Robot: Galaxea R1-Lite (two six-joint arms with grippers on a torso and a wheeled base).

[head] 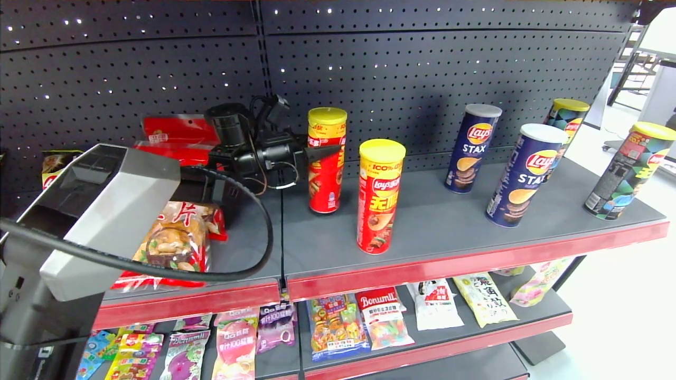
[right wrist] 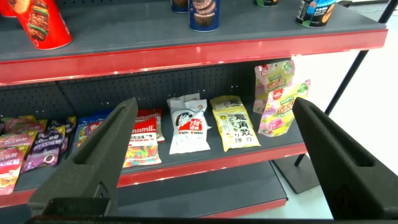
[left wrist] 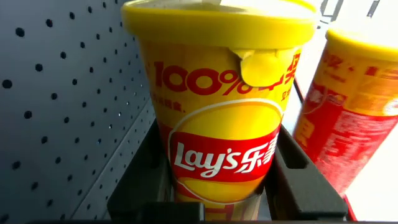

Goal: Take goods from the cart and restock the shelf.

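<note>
A red chip can with a yellow lid [head: 326, 169] stands upright on the grey top shelf [head: 433, 221], close to the pegboard back. My left gripper [head: 323, 153] is shut on its upper part; in the left wrist view the can [left wrist: 224, 124] fills the gap between the black fingers [left wrist: 134, 180]. A second red can [head: 379, 200] [left wrist: 354, 112] stands just in front and to the right, apart from the held one. My right gripper [right wrist: 211, 162] hangs open in front of the lower shelf, with nothing between its fingers [right wrist: 93, 162].
Two blue cans [head: 470, 148] [head: 523, 174] and two dark patterned cans [head: 628, 169] [head: 565, 121] stand farther right on the top shelf. Snack bags [head: 174, 237] lie at its left under my arm. Candy and snack packets [right wrist: 186, 124] line the lower shelf.
</note>
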